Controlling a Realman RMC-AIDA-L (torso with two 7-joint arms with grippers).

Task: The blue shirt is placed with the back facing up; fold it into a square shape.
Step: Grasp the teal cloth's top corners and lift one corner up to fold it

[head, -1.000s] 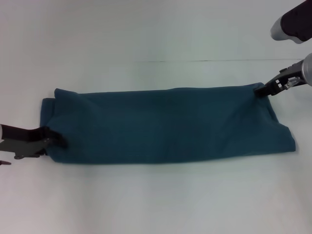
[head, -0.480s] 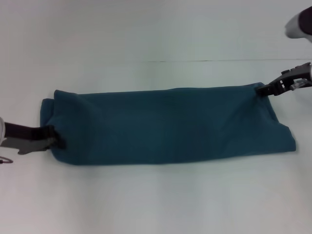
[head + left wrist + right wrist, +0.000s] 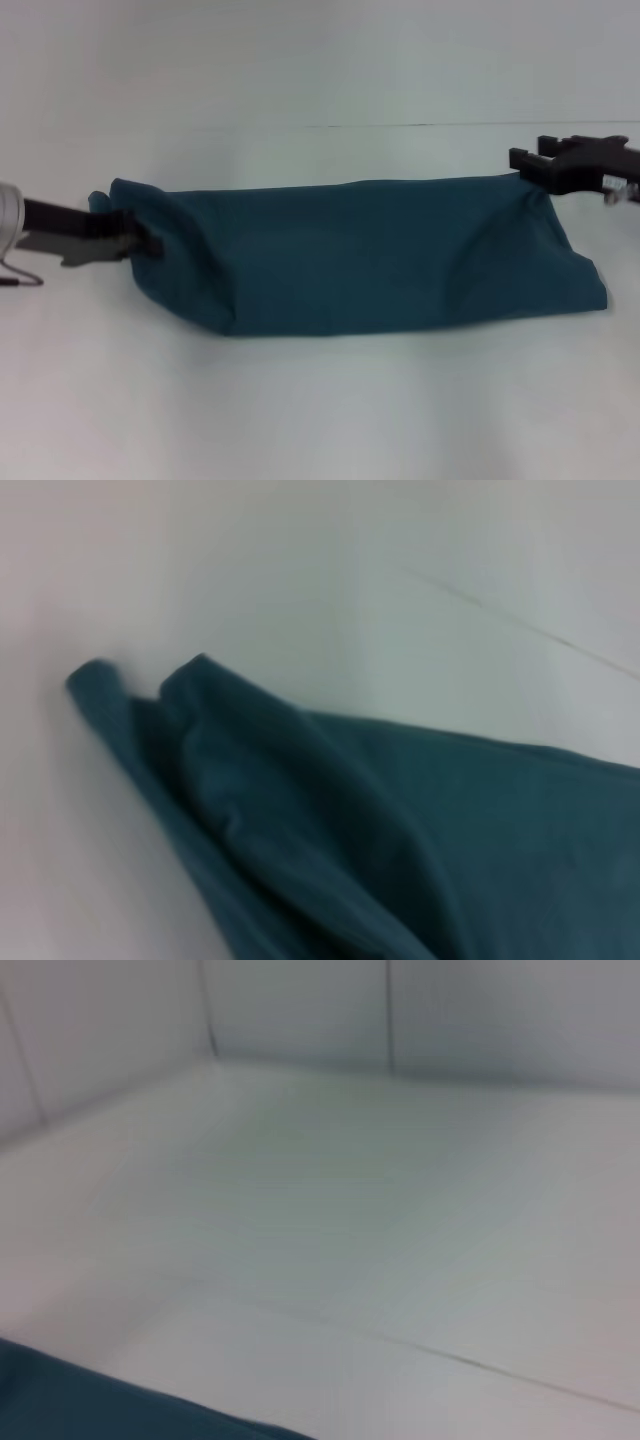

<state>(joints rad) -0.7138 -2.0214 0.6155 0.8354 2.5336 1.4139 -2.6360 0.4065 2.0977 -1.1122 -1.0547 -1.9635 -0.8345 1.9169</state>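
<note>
- The blue shirt point(image 3: 370, 255) lies on the white table point(image 3: 320, 400) as a long folded band running across the head view, plain side up.
- Its left end is drawn up and inward, so the near-left edge slants instead of lying square; the right end spreads flat to a corner on the near right.
- The left gripper point(image 3: 140, 240) comes in low from the left edge of the head view, slanting down toward the table, and is clenched on the shirt's left end, where the cloth bunches around its tips.
- The left wrist view shows that end of the shirt point(image 3: 330, 830) gathered into soft ridges, with two rounded folded corners sticking out over the table point(image 3: 300, 570).
- The right gripper point(image 3: 535, 165) reaches in from the right edge, also slanting down, its dark tips at the shirt's far-right corner; whether it grips the cloth there I cannot tell.
- The right wrist view catches only a strip of the shirt point(image 3: 90, 1405) at the edge, the rest being table point(image 3: 350, 1210) and pale walls.
</note>
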